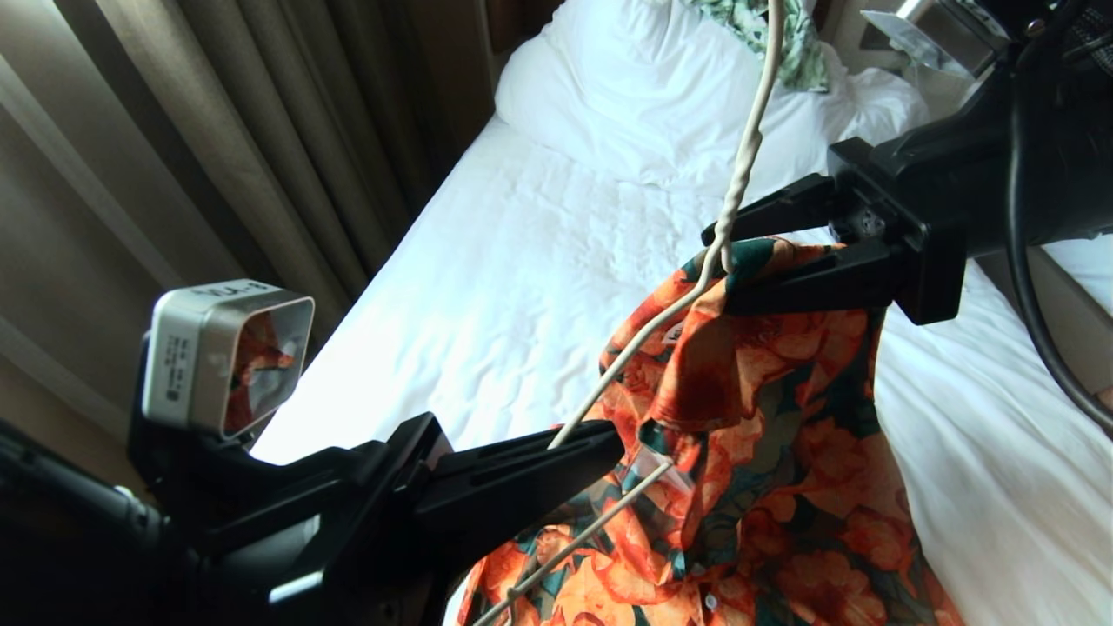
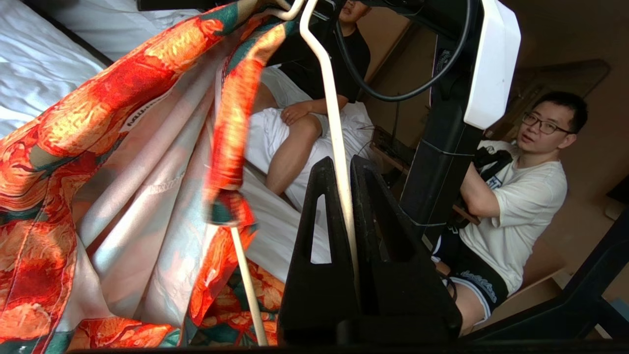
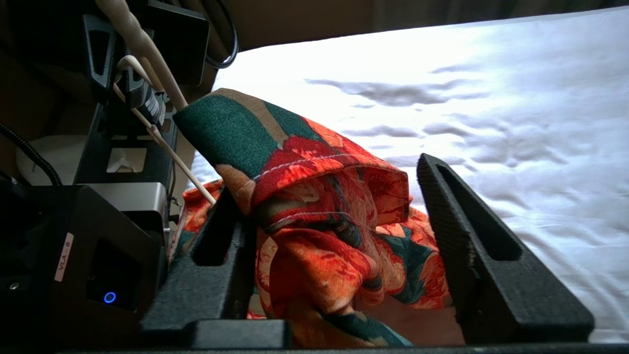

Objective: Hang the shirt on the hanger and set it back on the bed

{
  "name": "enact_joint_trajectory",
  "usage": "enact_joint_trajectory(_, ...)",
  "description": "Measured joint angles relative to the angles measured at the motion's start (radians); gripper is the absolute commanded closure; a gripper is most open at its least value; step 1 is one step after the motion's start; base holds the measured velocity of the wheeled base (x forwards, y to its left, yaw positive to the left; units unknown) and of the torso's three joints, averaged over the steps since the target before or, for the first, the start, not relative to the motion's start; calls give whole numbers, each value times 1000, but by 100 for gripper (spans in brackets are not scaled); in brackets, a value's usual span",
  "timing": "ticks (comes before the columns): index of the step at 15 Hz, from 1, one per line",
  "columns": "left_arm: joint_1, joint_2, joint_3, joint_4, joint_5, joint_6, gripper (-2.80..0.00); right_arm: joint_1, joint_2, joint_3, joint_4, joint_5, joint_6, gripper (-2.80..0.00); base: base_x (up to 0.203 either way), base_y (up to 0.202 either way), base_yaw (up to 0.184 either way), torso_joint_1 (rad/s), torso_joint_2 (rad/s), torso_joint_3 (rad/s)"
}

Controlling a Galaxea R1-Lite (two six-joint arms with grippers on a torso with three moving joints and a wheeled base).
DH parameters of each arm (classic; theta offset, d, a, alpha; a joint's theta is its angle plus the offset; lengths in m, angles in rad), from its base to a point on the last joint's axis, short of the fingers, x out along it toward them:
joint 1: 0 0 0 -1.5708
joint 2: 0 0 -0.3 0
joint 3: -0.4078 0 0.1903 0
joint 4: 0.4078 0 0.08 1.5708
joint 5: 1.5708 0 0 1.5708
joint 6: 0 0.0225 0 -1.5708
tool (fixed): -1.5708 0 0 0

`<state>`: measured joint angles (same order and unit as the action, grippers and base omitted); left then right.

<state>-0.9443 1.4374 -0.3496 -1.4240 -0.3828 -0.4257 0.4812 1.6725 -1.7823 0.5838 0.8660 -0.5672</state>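
Note:
The shirt (image 1: pixel 765 417), orange flowers on dark green, hangs in the air over the bed (image 1: pixel 487 287), draped partly over the cream wire hanger (image 1: pixel 739 187). My left gripper (image 1: pixel 600 452) is low at the left, shut on one sloping arm of the hanger (image 2: pixel 339 147); the shirt's pale lining (image 2: pixel 147 162) hangs beside it. My right gripper (image 1: pixel 718 268) reaches in from the upper right at the hanger's neck. It stands open, with bunched shirt collar (image 3: pixel 314 206) between its fingers (image 3: pixel 462 221) and the cloth lying against one of them.
A bulky white pillow (image 1: pixel 643 96) and a green-and-white leaf-print cloth (image 1: pixel 765 26) lie at the head of the bed. Curtains (image 1: pixel 261 130) hang to the left. Two people (image 2: pixel 526 187) sit behind the robot's column (image 2: pixel 442 147).

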Motion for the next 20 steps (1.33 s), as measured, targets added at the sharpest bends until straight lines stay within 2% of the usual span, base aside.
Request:
enact_joint_trajectory(4, 0, -29, 5, -1, 3, 1, 0, 14, -27, 22, 64, -2, 1, 0, 0, 0, 0, 0, 0, 0)
enact_joint_trajectory(9, 16, -63, -23, 39, 0, 12, 0, 34, -56, 54, 61, -8, 5, 0, 0, 0, 0, 0, 0, 0)
enact_joint_trajectory(11, 27, -87, -58, 148, -1, 31, 0, 38, -61, 56, 61, -9, 6, 0, 0, 0, 0, 0, 0, 0)
enact_joint_trajectory(15, 47, -183, -162, 513, -10, 99, 0, 51, -61, 57, 63, -9, 7, 0, 0, 0, 0, 0, 0, 0)
enact_joint_trajectory(16, 57, -199, -171, 554, -10, 100, -280, 57, -61, 56, 62, -8, 7, 0, 0, 0, 0, 0, 0, 0)
enact_joint_trajectory(20, 72, -259, -181, 569, -13, 101, -280, 69, -62, 51, 60, -8, 16, 0, 0, 0, 0, 0, 0, 0)
